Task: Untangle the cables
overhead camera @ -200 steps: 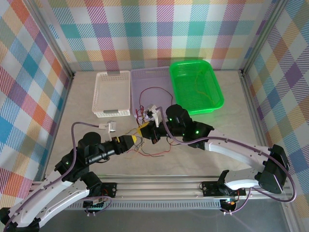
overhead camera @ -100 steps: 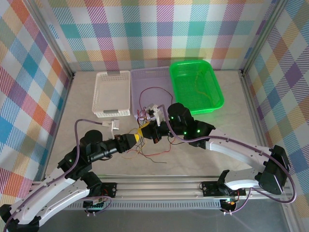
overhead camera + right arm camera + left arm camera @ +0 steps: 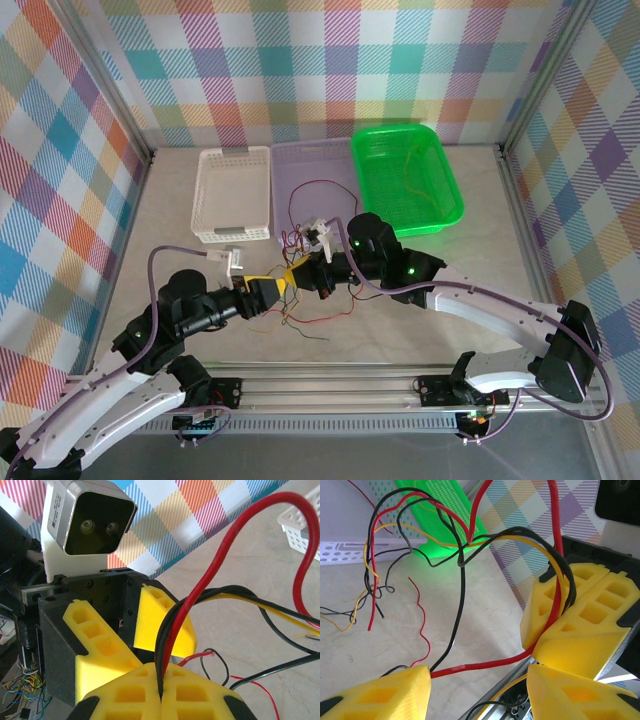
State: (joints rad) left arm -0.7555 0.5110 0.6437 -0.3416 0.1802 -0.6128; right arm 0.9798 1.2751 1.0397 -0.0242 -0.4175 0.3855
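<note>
Where cables (image 3: pixel 176 629) vanish at 6 o'clock, my right pincer (image 3: pixel 161 695) pinches them; left pincer (image 3: pixel 479 674) gapes, half cropped.

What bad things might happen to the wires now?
The right gripper pinches red, black and yellow wires together, so pulling might tighten the tangle instead of freeing one wire. The open left gripper sits very close to it, so the two might bump. A red wire runs right by the left gripper's finger and may snag there.
</note>
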